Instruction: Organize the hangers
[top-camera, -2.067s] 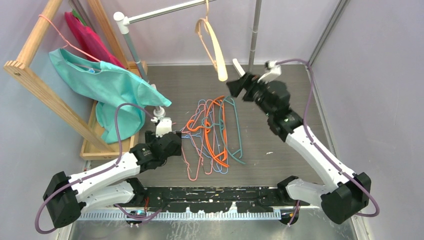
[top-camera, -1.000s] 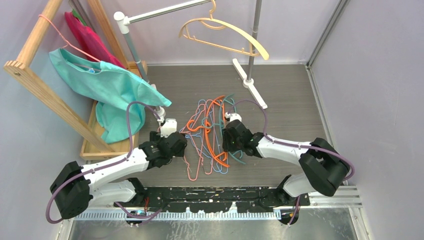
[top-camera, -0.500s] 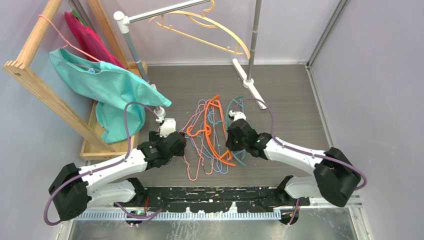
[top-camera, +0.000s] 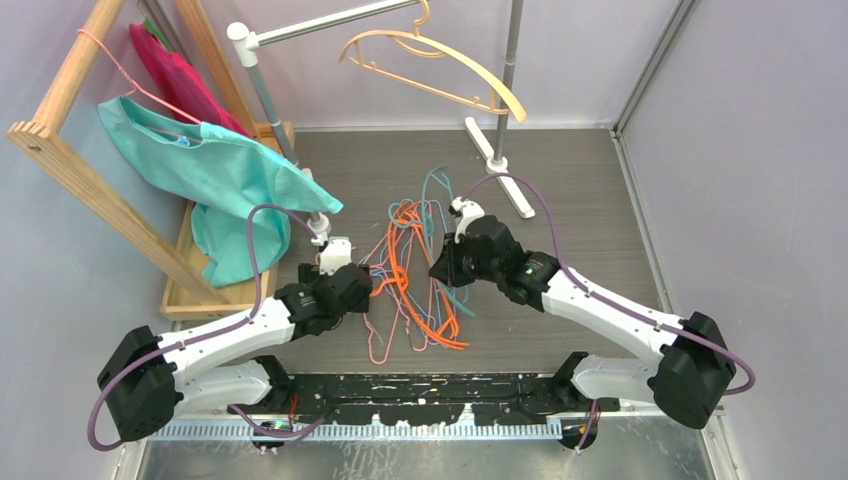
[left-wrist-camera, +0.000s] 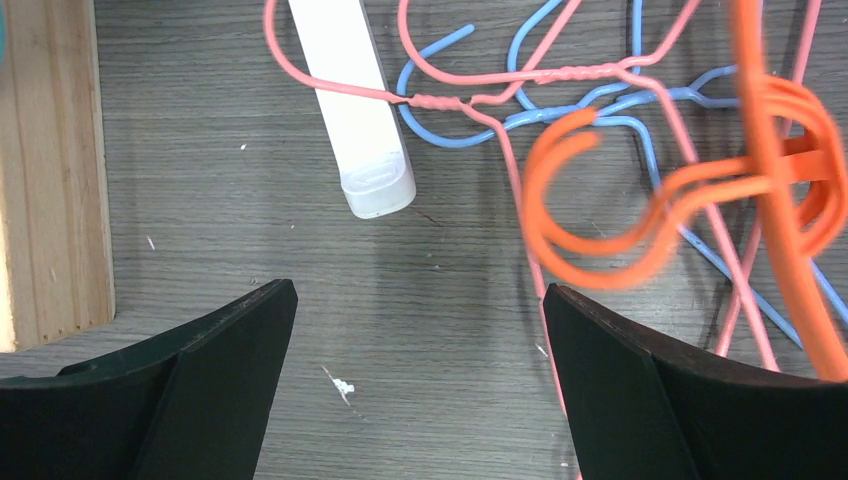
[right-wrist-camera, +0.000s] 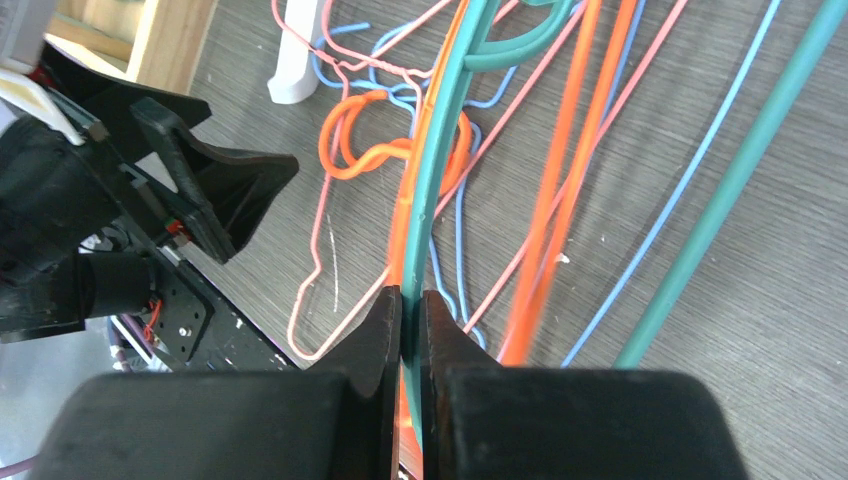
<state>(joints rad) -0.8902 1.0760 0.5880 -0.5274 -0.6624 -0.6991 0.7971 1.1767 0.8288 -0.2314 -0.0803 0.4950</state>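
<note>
Left of the tangled heap of coloured hangers (top-camera: 405, 262), the left gripper (left-wrist-camera: 415, 300) hovers, fingers spread. Over the heap, the right gripper (right-wrist-camera: 411, 303) clamps a thick teal plastic hanger (right-wrist-camera: 432, 180). Beyond the heap, a broad cream hanger (top-camera: 505, 92) hangs on a silver rail (top-camera: 320, 23).

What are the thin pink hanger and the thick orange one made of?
The pink hanger looks like thin wire with a matte pink coating; its neck is twisted. The orange hanger is probably moulded plastic: thick, smooth, slightly glossy.
</note>
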